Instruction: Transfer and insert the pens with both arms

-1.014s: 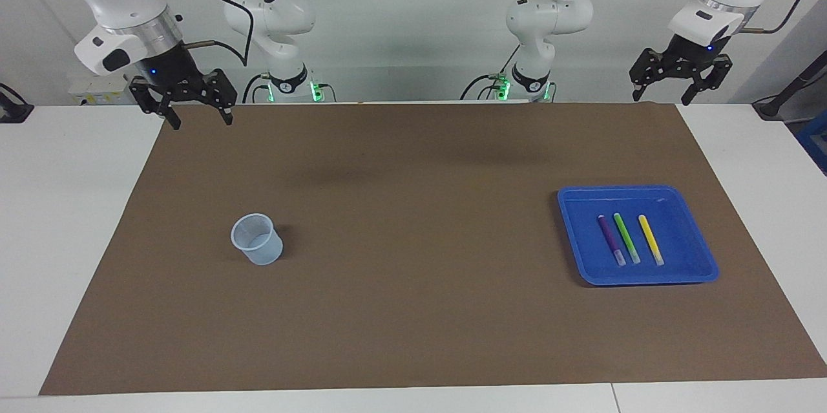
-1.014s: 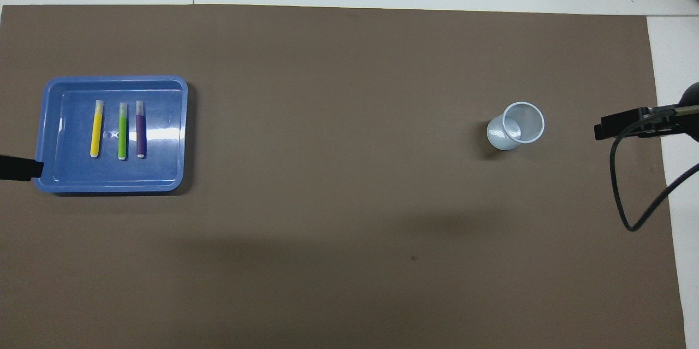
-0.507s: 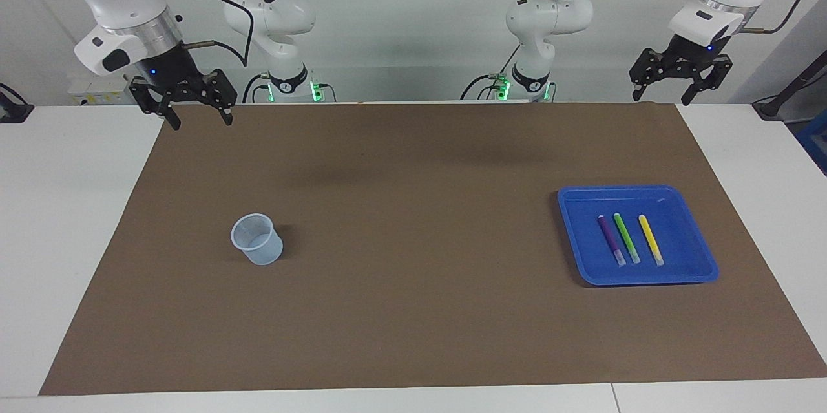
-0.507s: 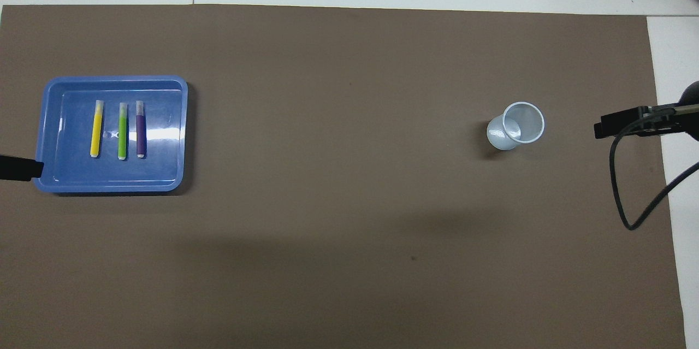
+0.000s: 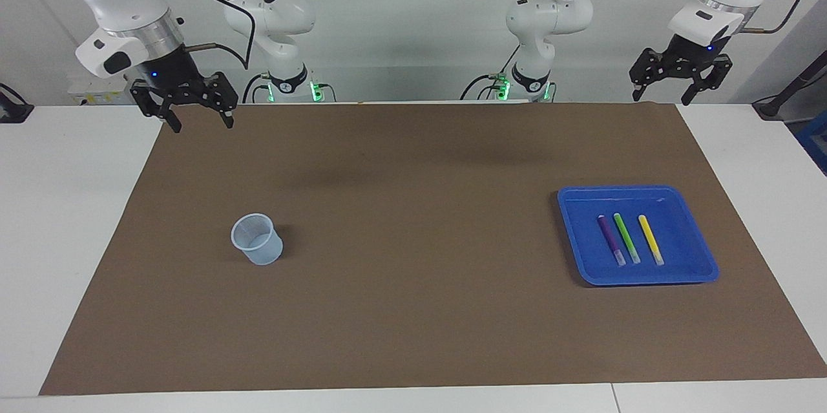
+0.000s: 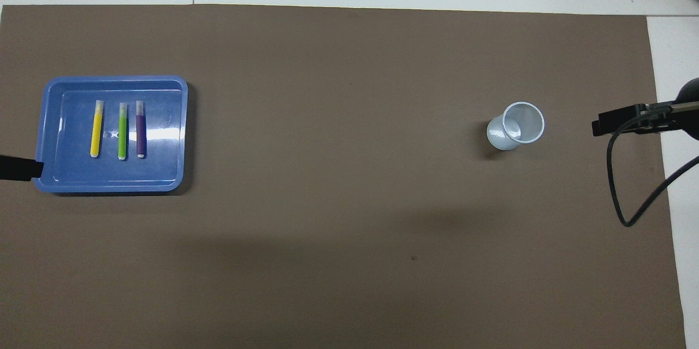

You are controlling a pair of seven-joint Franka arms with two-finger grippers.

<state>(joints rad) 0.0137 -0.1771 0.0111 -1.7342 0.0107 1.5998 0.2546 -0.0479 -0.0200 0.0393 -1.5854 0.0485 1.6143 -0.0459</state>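
Observation:
Three pens lie side by side in a blue tray (image 5: 701, 256) toward the left arm's end of the table: purple (image 5: 610, 240), green (image 5: 626, 238) and yellow (image 5: 650, 239). Their pale cap ends point away from the robots. From overhead the same pens show as yellow (image 6: 96, 129), green (image 6: 122, 131) and purple (image 6: 141, 129). My left gripper (image 5: 660, 98) hangs open and empty high up at the tray's outer side. My right gripper (image 5: 201, 124) hangs open and empty over the mat's side edge at the right arm's end.
A pale translucent cup (image 5: 258, 240) stands upright on the brown mat (image 5: 413, 238) toward the right arm's end, also seen from overhead (image 6: 516, 126). Two smaller white arms with green lights stand idle at the robots' edge of the table.
The right gripper has drifted slightly toward the table's middle. The left arm, the pens and the cup have not moved.

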